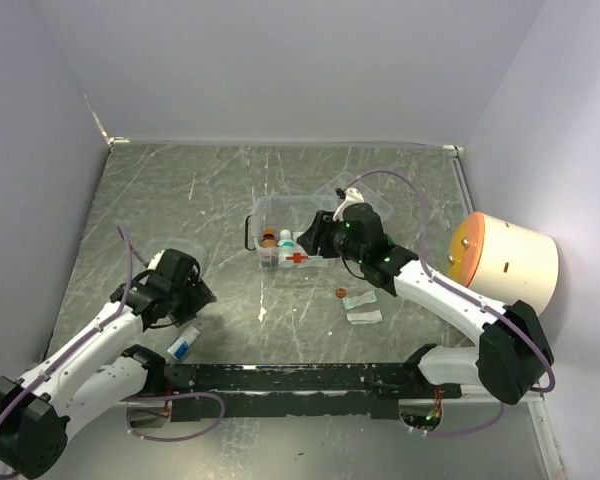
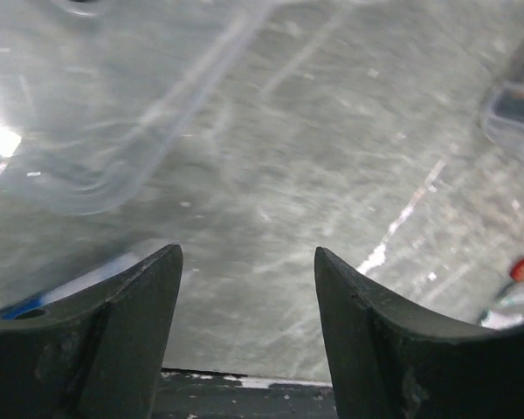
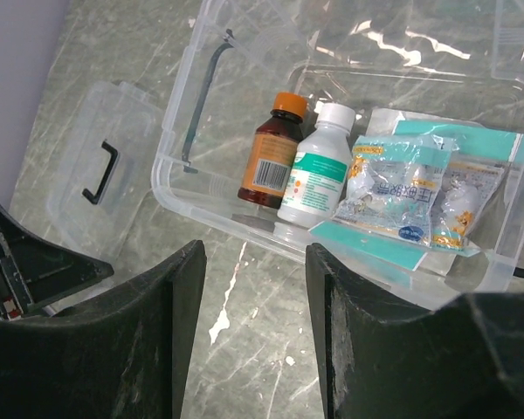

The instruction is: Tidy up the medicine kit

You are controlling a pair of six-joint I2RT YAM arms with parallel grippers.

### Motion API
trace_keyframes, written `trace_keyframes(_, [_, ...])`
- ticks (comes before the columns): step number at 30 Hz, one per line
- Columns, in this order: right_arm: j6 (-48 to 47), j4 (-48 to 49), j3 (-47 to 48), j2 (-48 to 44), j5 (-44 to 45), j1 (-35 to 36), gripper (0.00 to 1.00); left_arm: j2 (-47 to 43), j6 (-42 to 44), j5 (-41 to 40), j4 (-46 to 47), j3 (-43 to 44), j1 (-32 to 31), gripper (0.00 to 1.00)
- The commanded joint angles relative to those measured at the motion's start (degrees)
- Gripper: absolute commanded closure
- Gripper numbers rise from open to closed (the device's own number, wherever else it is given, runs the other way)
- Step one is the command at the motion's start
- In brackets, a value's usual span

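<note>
The medicine kit (image 1: 270,212) is a clear box with a red cross (image 1: 297,258), standing mid-table. In the right wrist view the medicine kit (image 3: 201,188) holds a brown bottle with an orange cap (image 3: 271,153), a white bottle (image 3: 318,168) and sealed sachets (image 3: 402,188). My right gripper (image 1: 306,245) hovers at the kit's front right, and that right gripper (image 3: 253,262) is open over bare table, empty. My left gripper (image 1: 202,296) sits left of the kit. This left gripper (image 2: 249,253) is open and empty, beside the clear lid (image 2: 87,166).
The flat clear lid with a black handle (image 3: 100,173) lies left of the kit. A small white-and-blue bottle (image 1: 183,345) lies by the left arm. Two sachets (image 1: 363,308) and a small orange item (image 1: 340,292) lie in front of the kit. A cream cylinder (image 1: 510,262) stands at the right.
</note>
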Motion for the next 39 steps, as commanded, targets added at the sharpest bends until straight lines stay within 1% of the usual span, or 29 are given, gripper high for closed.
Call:
trace_keyframes(1, [-0.10,0.90,1.32,1.11,-0.94,0.01,0.51,2.40,8.00,12.22,13.25,-0.60,0.25,0.30])
trace_keyframes(4, [-2.40,2.67,1.55,1.21,-4.93,0.14,0.51,3.36,10.04,9.64,10.83,2.67,0.25,0.31])
trace_keyframes(8, [-6.97,4.81,2.31,0.92,-9.16,2.54,0.51,1.58,11.89,1.59,5.28,8.31,0.25,0.31])
trace_keyframes(12, [-12.73,7.23,3.97,2.67,-8.89,8.32,0.51,-0.18,14.10,-6.99,0.28,17.27,0.25,0.30])
trace_keyframes(17, [-15.08,11.94,6.70,9.47,-10.05,16.97,0.51,-1.34,20.02,-20.17,-5.26,31.59,0.30,0.27])
trace_keyframes(19, [-16.20,15.03,7.76,13.06,-12.72,20.04,0.51,-1.70,23.51,-24.77,-5.76,37.21,0.29,0.25])
trace_keyframes(21, [-19.78,16.02,10.74,17.43,-17.04,23.93,0.50,-2.10,26.92,-27.49,-5.06,41.88,0.32,0.23])
trace_keyframes(23, [-24.19,12.84,16.20,22.32,-17.57,28.10,0.51,-2.67,30.04,-28.80,-3.43,45.45,0.37,0.22])
trace_keyframes(26, [-30.56,6.75,23.99,30.24,-13.80,32.99,0.51,-3.03,33.42,-29.80,-1.63,50.02,0.25,0.21])
trace_keyframes(30, [-36.23,1.03,32.59,38.08,-11.34,36.02,0.55,-3.47,37.02,-30.85,0.50,54.63,0.29,0.20])
trace_keyframes(33, [-40.26,-3.82,38.86,42.74,-11.07,37.84,0.61,-4.28,38.95,-31.49,1.76,55.63,0.25,0.20])
trace_keyframes(39, [-48.82,-12.93,47.71,50.97,-10.38,41.10,0.62,-4.54,39.78,-31.08,1.40,54.88,0.25,0.19])
